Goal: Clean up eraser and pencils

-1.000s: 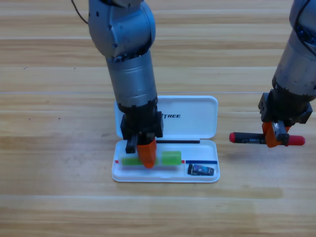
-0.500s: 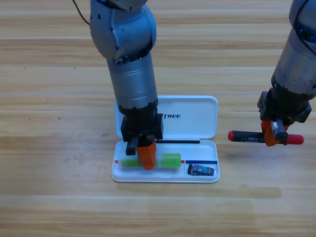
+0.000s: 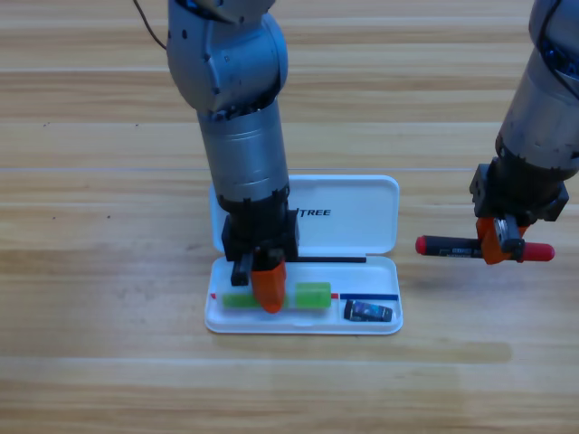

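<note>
High view, the only one. Left end effector (image 3: 267, 291) down inside the tray of the open white case (image 3: 362, 221), planted over the middle of the green pencil (image 3: 312, 294), which lies flat along the tray's length with one green end showing either side of the orange jaw. Still clenched on the stick, not yet let go. Probably placed lengthwise because only that way fits the tray. Eraser (image 3: 368, 312) lying in the tray's right end, just beside the green pencil's right tip but apart from it, tucked into the corner where it leaves the long run free.

Right end effector (image 3: 502, 244) off to the right of the case, above the bare worktop (image 3: 90, 271), clamped on the black pencil (image 3: 484, 248) toward its right end. Held level and roughly parallel to the case's long side, red tips sticking out both ways; likely kept in that line so it can go straight down beside the green one. Held clear of the case, seemingly waiting while the left arm occupies the tray.

Judged as far along: eraser stowed, green pencil in the tray, black pencil not yet in, lid open
</note>
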